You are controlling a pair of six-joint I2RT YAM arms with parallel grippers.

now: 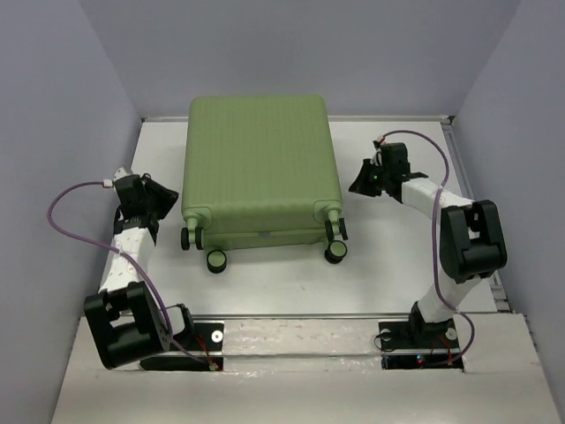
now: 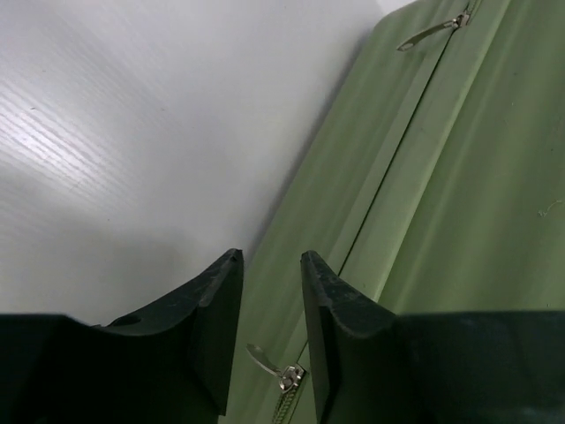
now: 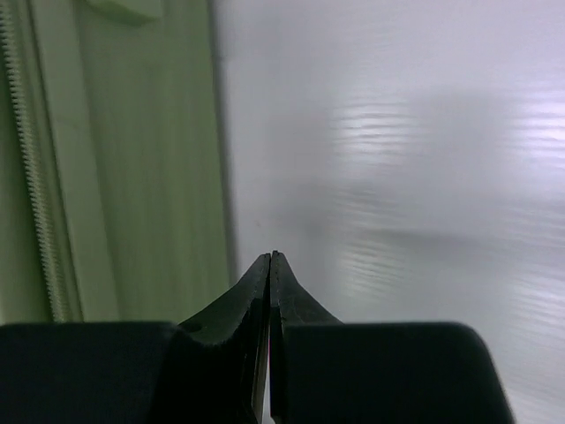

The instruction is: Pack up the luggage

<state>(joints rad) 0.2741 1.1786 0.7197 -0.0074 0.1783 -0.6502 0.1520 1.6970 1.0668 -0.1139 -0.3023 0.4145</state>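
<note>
The luggage (image 1: 260,163), a light-green ribbed hard-shell suitcase, lies flat and closed in the middle of the table, wheels (image 1: 216,261) toward the arms. My left gripper (image 1: 163,199) is at its left side. In the left wrist view the left gripper (image 2: 269,256) has a narrow gap between its jaws over the luggage (image 2: 441,177) seam. A silver zipper pull (image 2: 265,360) lies in that gap, touching neither finger. My right gripper (image 1: 360,181) is just off the right side. In the right wrist view the right gripper (image 3: 271,254) is shut on nothing, with the luggage (image 3: 132,177) wall to its left.
A second zipper pull (image 2: 428,34) lies farther along the seam. The zipper teeth (image 3: 35,177) run along the right side wall. White table (image 1: 397,256) surrounds the suitcase, with grey walls on three sides and purple cables (image 1: 66,212) looping off both arms.
</note>
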